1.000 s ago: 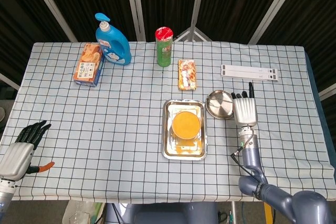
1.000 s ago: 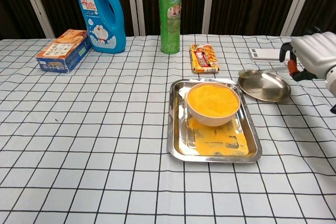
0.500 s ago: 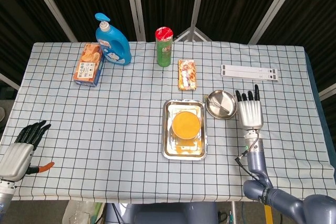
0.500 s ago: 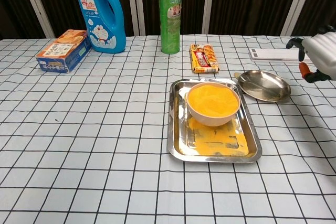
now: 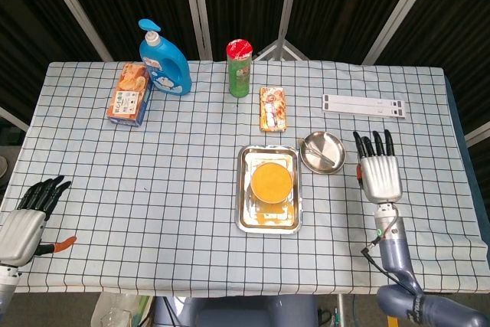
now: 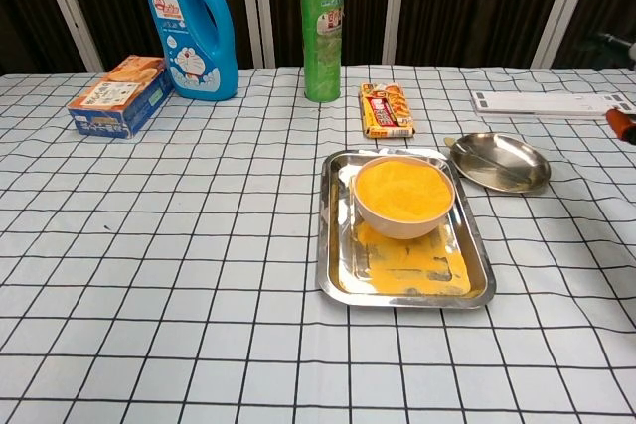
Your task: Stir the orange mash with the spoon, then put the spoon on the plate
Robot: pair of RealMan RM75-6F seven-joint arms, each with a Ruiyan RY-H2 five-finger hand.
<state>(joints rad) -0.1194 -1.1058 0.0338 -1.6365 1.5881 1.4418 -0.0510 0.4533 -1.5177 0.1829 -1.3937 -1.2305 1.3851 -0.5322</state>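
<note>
While the left robot hand [image 5: 27,223] rests spread and empty at the bench's [image 5: 184,189] edge, the white bowl of orange mash [image 5: 272,182] sits in the rectangular steel tray [image 5: 244,220]; the metal spoon [image 5: 325,158] lies on the round steel plate [image 5: 312,148], beside the right robot hand [image 5: 380,174], spread, holding nothing.

Chest view only catches a sliver of the right hand [image 6: 623,124] at the frame edge, and the left hand [image 5: 27,220] is partly cropped in the head view.

Both the right hand [image 5: 380,174] and left hand [image 5: 23,227] have silver-grey backs, black fingers and orange-tipped thumbs.
</note>
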